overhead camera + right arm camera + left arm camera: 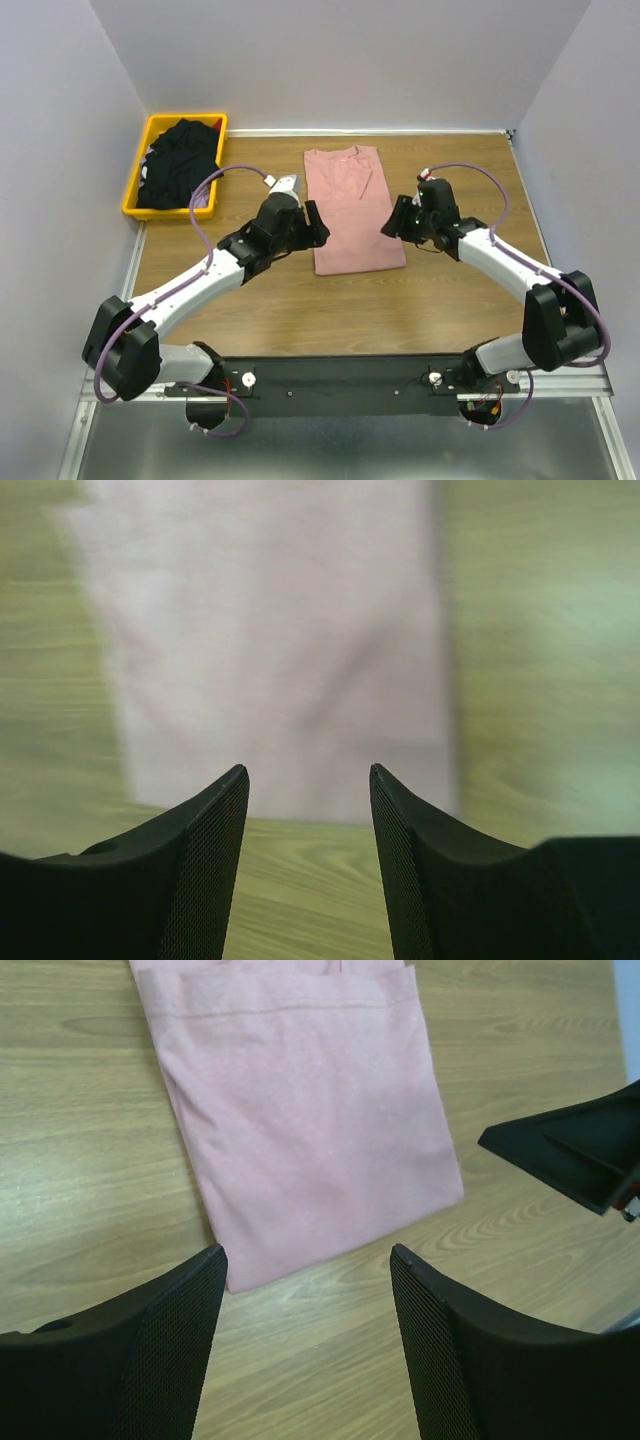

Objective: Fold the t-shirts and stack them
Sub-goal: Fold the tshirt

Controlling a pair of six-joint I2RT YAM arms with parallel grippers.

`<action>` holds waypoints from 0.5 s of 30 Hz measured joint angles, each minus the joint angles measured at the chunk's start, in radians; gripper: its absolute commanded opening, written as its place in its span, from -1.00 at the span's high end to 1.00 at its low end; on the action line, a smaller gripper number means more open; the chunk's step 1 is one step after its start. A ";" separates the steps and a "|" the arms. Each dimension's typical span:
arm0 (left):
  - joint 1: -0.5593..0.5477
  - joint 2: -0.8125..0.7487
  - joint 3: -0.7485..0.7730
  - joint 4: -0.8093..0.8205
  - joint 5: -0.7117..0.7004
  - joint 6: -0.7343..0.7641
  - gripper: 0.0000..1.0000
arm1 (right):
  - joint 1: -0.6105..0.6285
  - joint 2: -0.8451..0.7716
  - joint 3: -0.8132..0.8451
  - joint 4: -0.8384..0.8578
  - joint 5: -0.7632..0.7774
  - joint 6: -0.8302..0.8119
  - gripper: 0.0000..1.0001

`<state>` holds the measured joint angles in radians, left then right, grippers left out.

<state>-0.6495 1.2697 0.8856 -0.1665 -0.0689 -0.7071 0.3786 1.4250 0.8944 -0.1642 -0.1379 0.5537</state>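
Note:
A dusty pink t-shirt (352,208) lies folded into a long strip in the middle of the wooden table, plain side up; it also shows in the left wrist view (310,1120) and, blurred, in the right wrist view (280,650). Black t-shirts (180,163) are heaped in a yellow bin. My left gripper (314,222) is open and empty just left of the pink shirt's near part (308,1260). My right gripper (396,218) is open and empty just right of the shirt (308,780). Neither touches the cloth.
The yellow bin (137,175) stands at the table's back left corner, against the left wall. Grey walls close in the table on three sides. A black rail with the arm bases runs along the near edge (340,375).

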 measured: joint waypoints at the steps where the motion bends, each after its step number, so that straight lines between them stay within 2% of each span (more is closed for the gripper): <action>1: -0.012 0.007 0.012 -0.014 -0.013 0.006 -0.49 | 0.000 0.002 0.002 -0.048 0.055 -0.014 -0.18; 6: -0.065 0.069 0.040 -0.084 -0.061 0.037 -0.48 | -0.001 0.049 0.000 -0.217 0.190 -0.051 -0.12; 15: -0.073 0.138 0.052 -0.148 -0.073 0.060 -0.42 | -0.001 0.183 0.006 -0.285 0.212 -0.090 0.02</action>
<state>-0.7227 1.4075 0.9379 -0.3149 -0.1417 -0.6468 0.3775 1.6085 0.9001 -0.4488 0.0746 0.4637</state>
